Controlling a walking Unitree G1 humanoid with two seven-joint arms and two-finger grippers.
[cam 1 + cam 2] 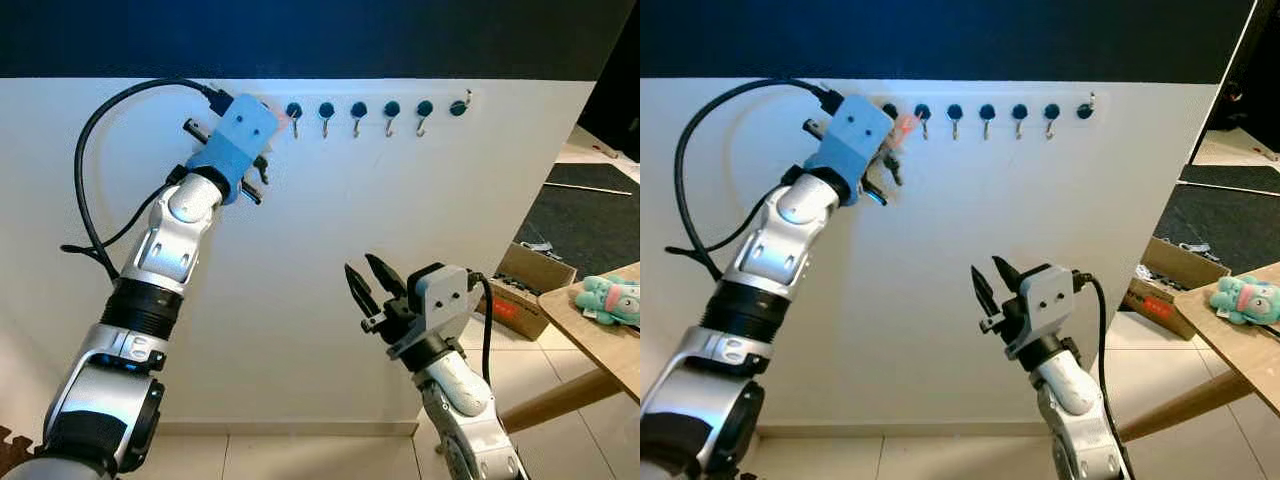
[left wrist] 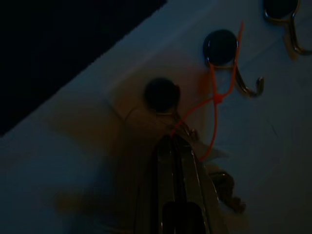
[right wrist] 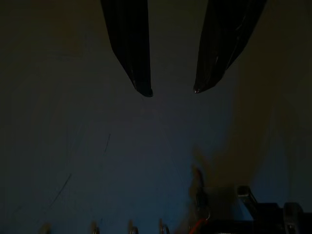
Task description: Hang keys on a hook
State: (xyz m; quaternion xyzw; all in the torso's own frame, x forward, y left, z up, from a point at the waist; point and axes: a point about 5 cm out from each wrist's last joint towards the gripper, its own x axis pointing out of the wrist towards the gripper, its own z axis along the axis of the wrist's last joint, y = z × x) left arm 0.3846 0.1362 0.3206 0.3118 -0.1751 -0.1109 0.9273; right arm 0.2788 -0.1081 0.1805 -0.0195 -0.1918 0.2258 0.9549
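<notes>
White wall (image 1: 330, 260) is fitted with a hook rail (image 1: 390, 108). Keys (image 2: 226, 187) on an orange loop (image 2: 214, 105) are pinched in the closed left gripper (image 2: 178, 141) at the rail's left-end hooks. The right gripper (image 1: 368, 283) is held parted, empty, lower down.

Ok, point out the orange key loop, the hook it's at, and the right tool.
orange key loop (image 2: 214, 105): left wrist view, on the cord.
hook (image 2: 220, 47): left wrist view, on its dark round base.
right tool (image 1: 368, 281): left eye view, between the open fingertips.
</notes>
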